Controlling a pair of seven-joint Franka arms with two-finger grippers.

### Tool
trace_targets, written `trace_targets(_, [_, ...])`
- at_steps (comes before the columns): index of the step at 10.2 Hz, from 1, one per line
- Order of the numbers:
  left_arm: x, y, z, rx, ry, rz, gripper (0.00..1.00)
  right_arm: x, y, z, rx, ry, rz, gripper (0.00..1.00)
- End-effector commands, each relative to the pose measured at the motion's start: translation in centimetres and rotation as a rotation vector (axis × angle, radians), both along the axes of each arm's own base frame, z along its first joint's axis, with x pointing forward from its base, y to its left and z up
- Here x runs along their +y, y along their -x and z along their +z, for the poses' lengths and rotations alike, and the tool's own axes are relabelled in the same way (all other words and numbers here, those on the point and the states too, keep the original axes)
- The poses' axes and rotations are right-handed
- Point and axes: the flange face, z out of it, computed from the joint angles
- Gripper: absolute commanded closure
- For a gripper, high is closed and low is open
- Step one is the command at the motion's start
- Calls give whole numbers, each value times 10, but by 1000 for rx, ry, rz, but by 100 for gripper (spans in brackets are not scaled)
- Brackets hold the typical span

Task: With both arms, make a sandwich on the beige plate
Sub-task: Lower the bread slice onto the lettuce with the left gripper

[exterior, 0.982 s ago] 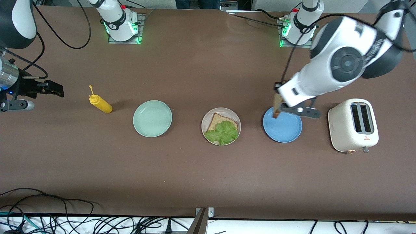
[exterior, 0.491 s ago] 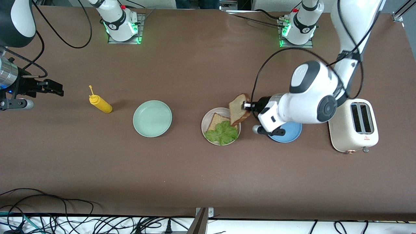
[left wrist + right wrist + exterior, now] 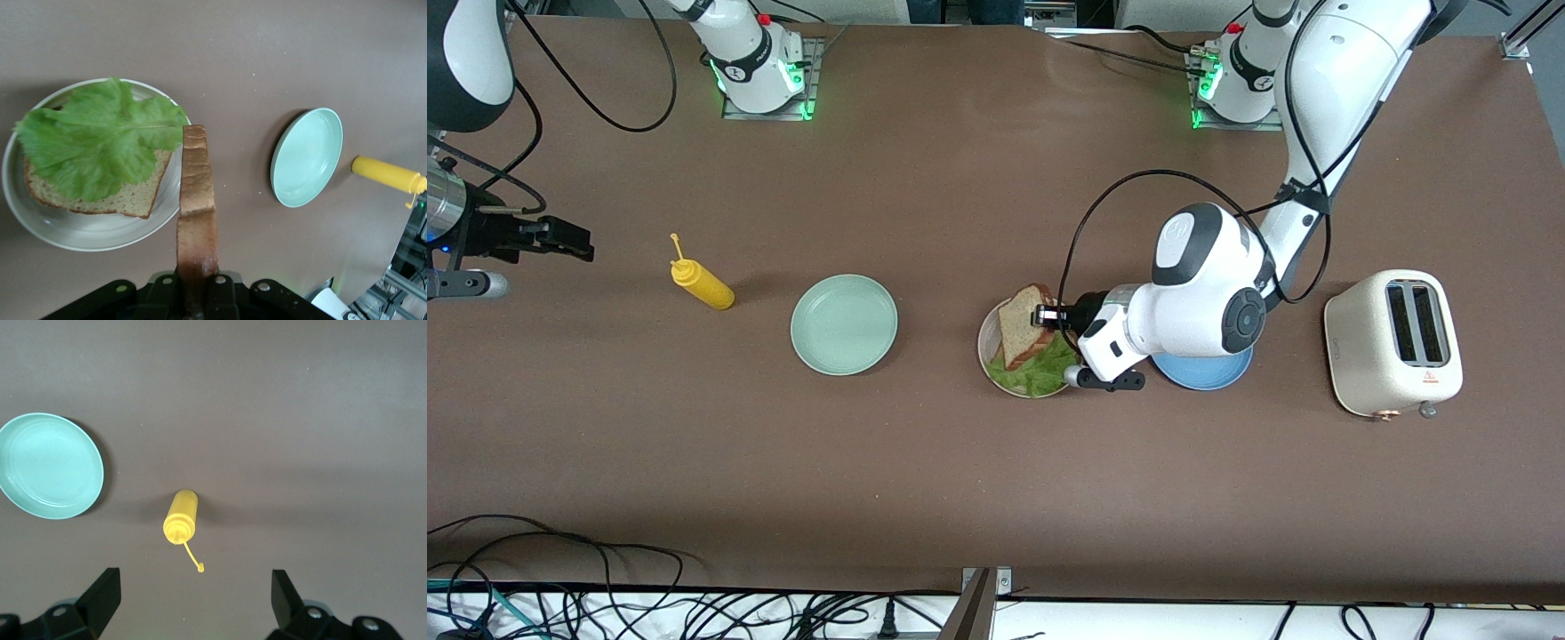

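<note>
I have the left gripper (image 3: 1047, 316) clamped on the top bread slice (image 3: 1021, 325), held on edge over the beige plate (image 3: 985, 342) at frame centre. On that plate lies the bottom slice (image 3: 127, 200) under the lettuce leaf (image 3: 100, 143). My right gripper (image 3: 560, 238) waits at the frame's left edge, jaws wide and empty, over bare table by the yellow squeeze bottle (image 3: 703, 284).

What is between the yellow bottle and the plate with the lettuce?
The mint-green plate, seen in the front view, sits between the yellow bottle and the beige plate.
</note>
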Motion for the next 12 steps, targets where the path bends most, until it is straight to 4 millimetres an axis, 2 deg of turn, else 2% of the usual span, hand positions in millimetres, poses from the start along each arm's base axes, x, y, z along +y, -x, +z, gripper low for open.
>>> trace_targets(1, [8,-14,-10,-31,132,-32,100,9,-6,-4,-31,-4,5,0])
trace_targets(5, [74,-42,-55,-50,268,-5,100,10,-6,-2,-31,-4,4,0])
trace_targets(9, [97,-45,-67,-22,318,14,100,12,-8,-6,-32,-42,-6,0])
trace_targets(11, [111,-50,-66,-5,363,50,100,14,-8,-6,-32,-51,-10,0])
trace_targets(12, [123,-51,-75,13,371,60,100,15,-8,-6,-29,-52,-8,0])
